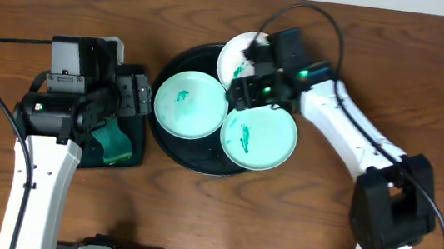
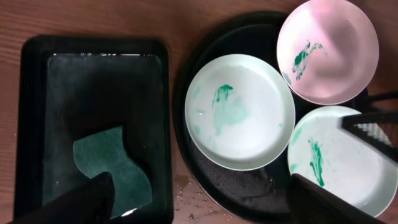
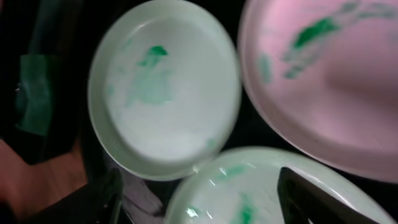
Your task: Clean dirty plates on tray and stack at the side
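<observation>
We see three smeared plates (image 1: 190, 104) crowding the round tray (image 1: 181, 149), the right claw (image 3: 199, 202) spread above them, a rectangular tray (image 2: 93, 87) hemming its left; open desk (image 1: 195, 214) lies in front.

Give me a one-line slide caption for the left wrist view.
Left wrist view: three teal-smeared plates on the round black tray, green sponge waiting in the rectangular tray, fingers open.
</observation>
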Tool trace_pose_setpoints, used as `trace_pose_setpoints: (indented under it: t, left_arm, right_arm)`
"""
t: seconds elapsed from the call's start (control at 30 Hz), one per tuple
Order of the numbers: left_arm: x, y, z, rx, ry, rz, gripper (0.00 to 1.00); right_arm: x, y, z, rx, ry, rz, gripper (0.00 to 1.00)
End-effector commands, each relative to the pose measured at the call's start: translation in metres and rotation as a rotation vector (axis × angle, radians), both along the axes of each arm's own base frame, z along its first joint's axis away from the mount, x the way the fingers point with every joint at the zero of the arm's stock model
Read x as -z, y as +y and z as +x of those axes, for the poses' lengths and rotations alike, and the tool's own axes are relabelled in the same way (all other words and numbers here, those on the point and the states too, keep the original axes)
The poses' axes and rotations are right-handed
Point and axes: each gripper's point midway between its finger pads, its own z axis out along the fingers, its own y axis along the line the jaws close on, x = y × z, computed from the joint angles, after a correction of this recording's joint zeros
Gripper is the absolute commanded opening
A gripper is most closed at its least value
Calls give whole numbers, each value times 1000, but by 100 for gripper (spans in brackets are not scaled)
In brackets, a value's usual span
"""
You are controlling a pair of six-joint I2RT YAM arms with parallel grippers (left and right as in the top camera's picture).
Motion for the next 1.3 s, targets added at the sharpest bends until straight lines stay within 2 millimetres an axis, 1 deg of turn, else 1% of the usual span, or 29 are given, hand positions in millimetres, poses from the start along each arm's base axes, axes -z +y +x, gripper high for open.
trace_pose_setpoints:
  t: [0.0,0.1,0.17,0.23,0.4,0.53,0.6,0.73,0.83,0.9,0.97,1.07,1.13,1.17,1.2,1.23,1.27]
  left_arm:
    - [-4,0,0,3,-4,8,87]
    - [-3,0,0,3,-2,7,86]
    - [-3,0,0,3,-2,7,85]
    - [-3,0,0,3,-2,7,84]
    - [-3,0,0,3,-2,7,84]
    - [-3,0,0,3,-2,7,84]
    - [-3,0,0,3,-2,7,84]
    - [-3,0,0,3,-2,7,84]
    - [-3,0,0,3,-2,7,84]
    - [-3,0,0,3,-2,7,84]
    - [-3,0,0,3,-2,7,84]
    - [-3,0,0,3,-2,8,84]
    - [-3,0,0,3,-2,7,84]
    - [-3,0,0,3,-2,8,84]
    - [-3,0,0,3,-2,8,84]
    - [-3,0,0,3,-1,7,84]
    - [-3,0,0,3,-1,8,84]
  right_arm:
    - [30,10,0,-4,91,37,75]
    - [46,13,-1,-5,124,40,72]
    - [50,14,0,-8,126,40,72]
    - [51,19,-1,-22,120,50,71]
    - [47,28,2,-37,87,71,73]
    - [47,29,2,-40,87,72,73]
    - [46,29,3,-40,82,74,70]
    - [46,30,4,-46,73,77,70]
    - [41,43,-12,-155,69,114,68]
    - [34,53,-26,-212,82,130,61]
    - [26,57,-38,-238,75,86,54]
    - [16,49,-48,-228,51,-50,52]
    - [11,43,-56,-233,38,-124,45]
    - [11,39,-61,-230,40,-159,36]
    - [13,36,-65,-220,55,-182,24]
    - [15,32,-70,-213,80,-202,17]
    - [19,28,-75,-206,111,-217,13]
